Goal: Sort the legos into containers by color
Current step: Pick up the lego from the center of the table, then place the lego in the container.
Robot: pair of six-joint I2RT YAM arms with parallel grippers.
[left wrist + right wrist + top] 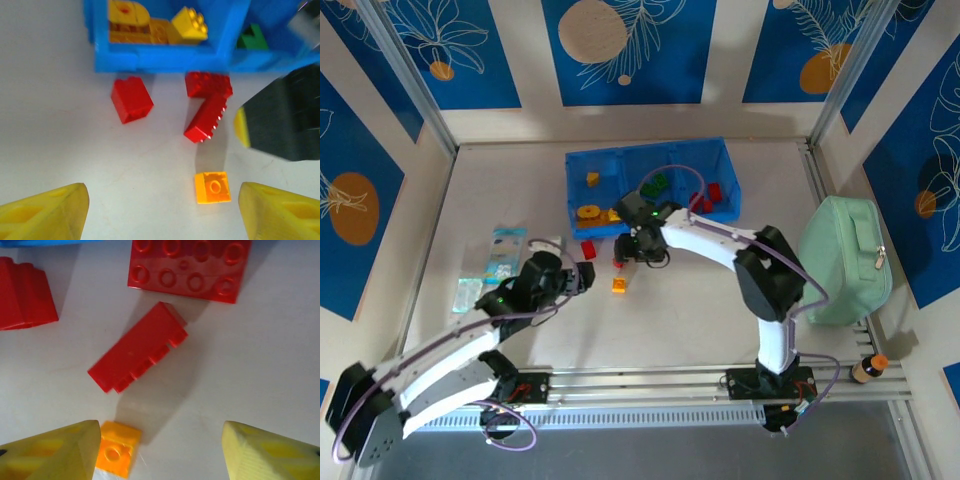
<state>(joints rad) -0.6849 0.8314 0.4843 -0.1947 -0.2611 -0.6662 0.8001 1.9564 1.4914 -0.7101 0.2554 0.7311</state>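
Nearest, on the left arm: left gripper (160, 220), fingers spread wide, nothing between them, hovering short of the loose pieces. A little further in, reaching from the right: right gripper (160, 450), likewise spread and empty, low over the same cluster, one finger just beside a small orange brick (117, 447).

Left to sort, by the look of it: four pieces on the table. Orange brick nearest. Beyond it a long red brick (206, 117) lying on its side at a slant, a flat red brick (208, 83) at the foot of the front wall of the tray (150, 61), and a chunky red brick (131, 99) off to the left, just short of that wall.

Already done, judging from the tray: yellow and orange pieces (150, 22) in the left compartment, green bricks (655, 185) in the middle, red bricks (713, 192) in the right. Most of the job finished, then.

Surface: pale matt tabletop, metal rail along the near edge. Clear plastic packet (492, 268) at the left, mint-green zipped case (845, 260) at the right, small orange-capped bottle (868, 368) by the near right corner. All round, cream walls with blue panels of white leaf outlines and orange discs.
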